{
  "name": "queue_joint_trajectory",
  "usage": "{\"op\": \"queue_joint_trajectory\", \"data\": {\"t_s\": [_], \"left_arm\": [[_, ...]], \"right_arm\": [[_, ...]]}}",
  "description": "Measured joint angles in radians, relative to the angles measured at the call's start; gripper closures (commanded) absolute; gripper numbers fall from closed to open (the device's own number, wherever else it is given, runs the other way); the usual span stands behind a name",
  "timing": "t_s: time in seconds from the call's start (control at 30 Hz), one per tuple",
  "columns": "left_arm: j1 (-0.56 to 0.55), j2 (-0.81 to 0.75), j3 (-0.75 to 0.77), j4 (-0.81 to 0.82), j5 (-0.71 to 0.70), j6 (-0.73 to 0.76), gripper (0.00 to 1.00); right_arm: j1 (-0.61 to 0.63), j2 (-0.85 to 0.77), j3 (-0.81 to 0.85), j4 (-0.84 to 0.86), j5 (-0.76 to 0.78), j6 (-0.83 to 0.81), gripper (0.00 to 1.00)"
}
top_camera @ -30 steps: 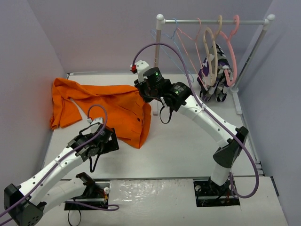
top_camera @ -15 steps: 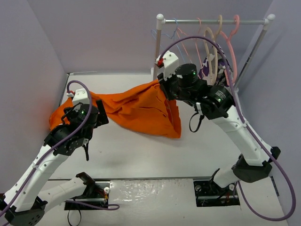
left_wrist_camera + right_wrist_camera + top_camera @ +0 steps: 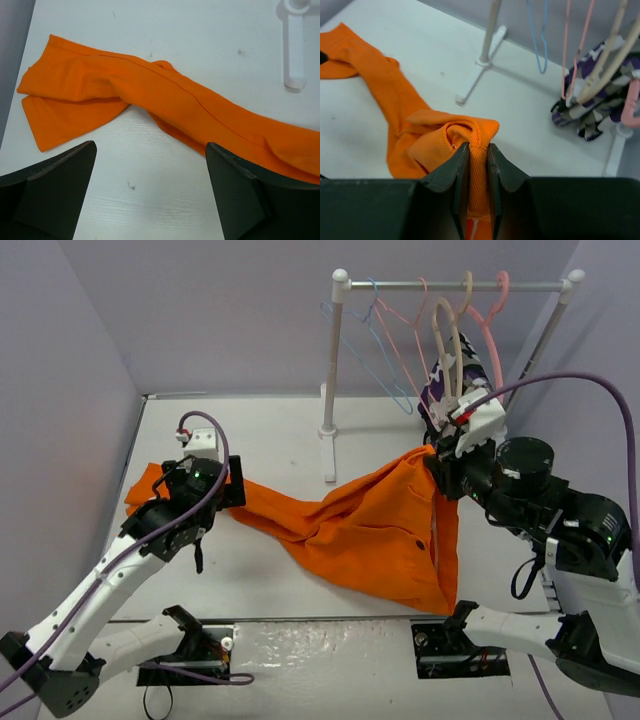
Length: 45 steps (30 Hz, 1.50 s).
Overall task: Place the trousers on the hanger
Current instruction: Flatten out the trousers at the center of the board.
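Note:
The orange trousers [image 3: 360, 530] stretch across the table from the far left to the right. My right gripper [image 3: 432, 455] is shut on their waistband edge [image 3: 477, 155] and holds that end up, so the cloth hangs below it. My left gripper [image 3: 222, 495] is open and empty, hovering above the trouser legs [image 3: 150, 95] at the left. The light-blue hanger [image 3: 370, 340] hangs on the rack rail at the back; it also shows in the right wrist view [image 3: 537, 35].
The white clothes rack [image 3: 335, 360] stands at the back right, its foot [image 3: 295, 45] near the trousers. Pink hangers [image 3: 490, 340], a beige hanger [image 3: 450, 350] and a purple-white-black garment [image 3: 455, 390] hang on it. Purple walls enclose the table.
My right gripper has pulled the trousers rightward and toward the near edge, stretching them out. My left arm has moved up and back, above the trouser legs.

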Motion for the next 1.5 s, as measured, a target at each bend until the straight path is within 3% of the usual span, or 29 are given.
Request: {"op": "queue_joint_trajectory", "data": {"t_s": [0.17,0.27,0.57,0.8,1.17,1.5], "left_arm": [[0.028,0.092,-0.027,0.000,0.001,-0.026,0.12],[0.112,0.138,-0.053,0.005,0.045,-0.056,0.12],[0.335,0.293,-0.105,0.050,0.227,-0.130,0.12],[0.452,0.413,-0.081,0.090,0.300,-0.138,0.12],[0.745,0.805,0.281,0.143,0.343,-0.141,0.13],[0.836,1.169,0.571,0.107,0.355,-0.159,0.21]], "right_arm": [[-0.013,0.016,-0.113,-0.059,0.155,0.074,1.00],[-0.090,0.052,-0.197,-0.068,0.200,0.094,1.00],[-0.467,0.148,-0.395,0.004,0.092,0.081,1.00],[-0.533,0.221,-0.432,0.078,0.017,0.105,1.00],[-0.533,0.228,-0.492,0.144,-0.069,0.115,1.00],[-0.533,0.178,-0.556,0.195,-0.128,0.109,1.00]]}}
